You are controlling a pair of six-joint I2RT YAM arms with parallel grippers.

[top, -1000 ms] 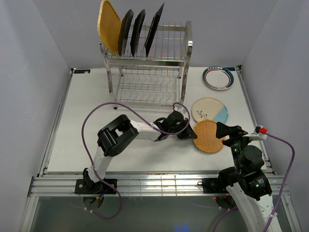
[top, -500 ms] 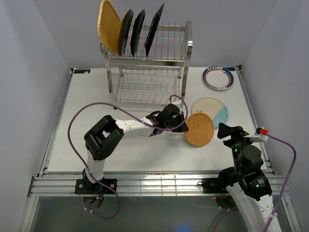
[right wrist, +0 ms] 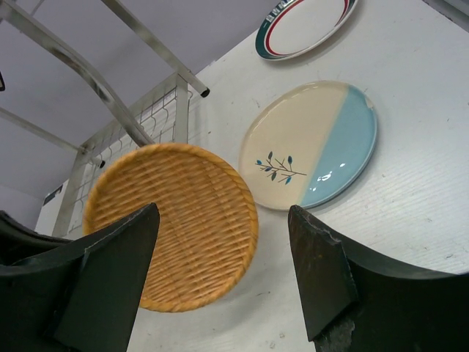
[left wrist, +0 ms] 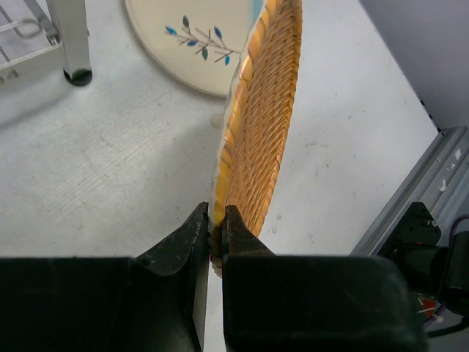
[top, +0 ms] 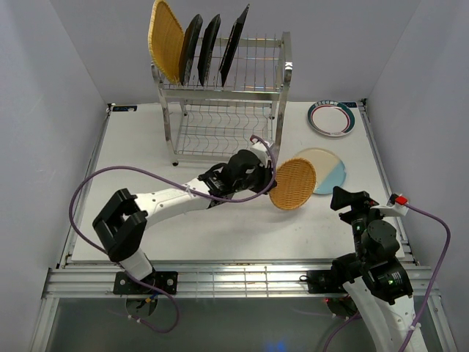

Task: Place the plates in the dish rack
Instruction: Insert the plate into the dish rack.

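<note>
The left end effector has its jaws almost together, clamped on the rim of a round woven plate. The plate is orange-tan basketwork with a ribbed, criss-cross weave, and it is held tilted up on edge above the white, slightly grainy surface. It is near the right front post of the dish rack, a shiny two-tier frame of steel wire.

The right end effector has its dark jaws spread wide with nothing between them, and it points toward the plates.

Just beyond the woven plate, a glossy round cream and blue plate with a small leaf sprig lies flat. A teal-rimmed plate lies farther back.

On the rack's top tier, a second woven plate and three dark plates stand on edge.
</note>
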